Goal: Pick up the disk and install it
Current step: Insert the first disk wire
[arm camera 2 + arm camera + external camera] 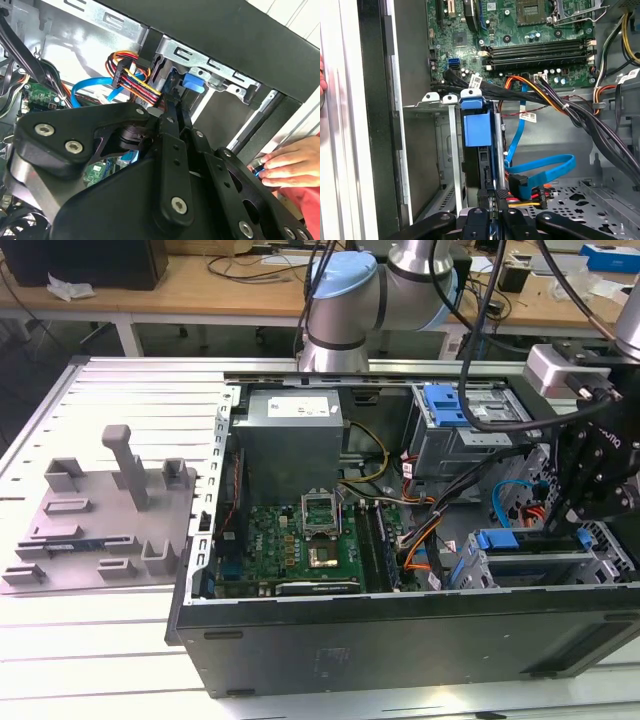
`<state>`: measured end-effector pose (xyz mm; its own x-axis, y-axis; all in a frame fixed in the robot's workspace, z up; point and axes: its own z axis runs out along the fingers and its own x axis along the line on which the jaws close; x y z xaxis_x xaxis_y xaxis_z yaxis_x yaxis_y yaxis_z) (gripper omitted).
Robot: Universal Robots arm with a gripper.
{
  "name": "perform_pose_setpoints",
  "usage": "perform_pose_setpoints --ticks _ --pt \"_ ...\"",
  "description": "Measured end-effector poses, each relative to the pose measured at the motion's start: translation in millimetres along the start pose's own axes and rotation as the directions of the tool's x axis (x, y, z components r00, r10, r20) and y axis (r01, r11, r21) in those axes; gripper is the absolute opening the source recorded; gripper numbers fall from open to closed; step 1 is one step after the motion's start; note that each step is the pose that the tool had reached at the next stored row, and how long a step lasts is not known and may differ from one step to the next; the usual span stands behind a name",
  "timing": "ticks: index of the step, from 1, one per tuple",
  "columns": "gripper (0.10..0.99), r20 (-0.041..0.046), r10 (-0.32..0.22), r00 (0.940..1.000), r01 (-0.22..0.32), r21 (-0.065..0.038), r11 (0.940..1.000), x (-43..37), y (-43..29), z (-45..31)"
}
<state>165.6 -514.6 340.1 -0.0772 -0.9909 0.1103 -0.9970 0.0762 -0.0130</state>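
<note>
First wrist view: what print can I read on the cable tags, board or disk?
white cable tags: print too small to read.
motherboard: markings too small to read.
disk: blue carrier face, no print visible.
Nothing legible to quote.

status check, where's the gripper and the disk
Gripper down at drive cage, fingers on disk. Disk upright in cage slot. A hand at case edge.
</note>
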Motion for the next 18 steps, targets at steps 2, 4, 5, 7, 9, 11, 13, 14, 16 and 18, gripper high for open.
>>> perform_pose_setpoints --ticks 2,4,5,7,9,11,13,14,16,18 --pt "0.165 0.0000 0.000 1.0000 0.000 0.000 1.0000 -0.1 0.0 1.0" --pt "0.165 -0.0001 0.000 1.0000 0.000 0.000 1.0000 -0.2 0.0 1.8" --pt "0.165 -0.0003 0.000 1.0000 0.000 0.000 1.0000 -0.2 0.0 2.4" --pt "0.165 -0.0001 0.000 1.0000 0.000 0.000 1.0000 -0.4 0.0 4.4" --pt "0.165 -0.0009 0.000 1.0000 0.000 0.000 1.0000 -0.5 0.0 5.3" --pt "0.294 0.0000 0.000 1.0000 0.000 0.000 1.0000 1.0 0.0 -7.8" --pt "0.361 0.0002 0.000 1.0000 0.000 0.000 1.0000 2.5 -0.2 -21.5" --pt "0.361 -0.0001 0.000 1.0000 0.000 0.000 1.0000 2.9 -0.2 -25.8" --pt "0.361 0.0000 0.000 1.0000 0.000 0.000 1.0000 3.8 -0.3 -33.0" --pt "0.361 -0.0001 0.000 1.0000 0.000 0.000 1.0000 4.4 -0.4 -39.0"
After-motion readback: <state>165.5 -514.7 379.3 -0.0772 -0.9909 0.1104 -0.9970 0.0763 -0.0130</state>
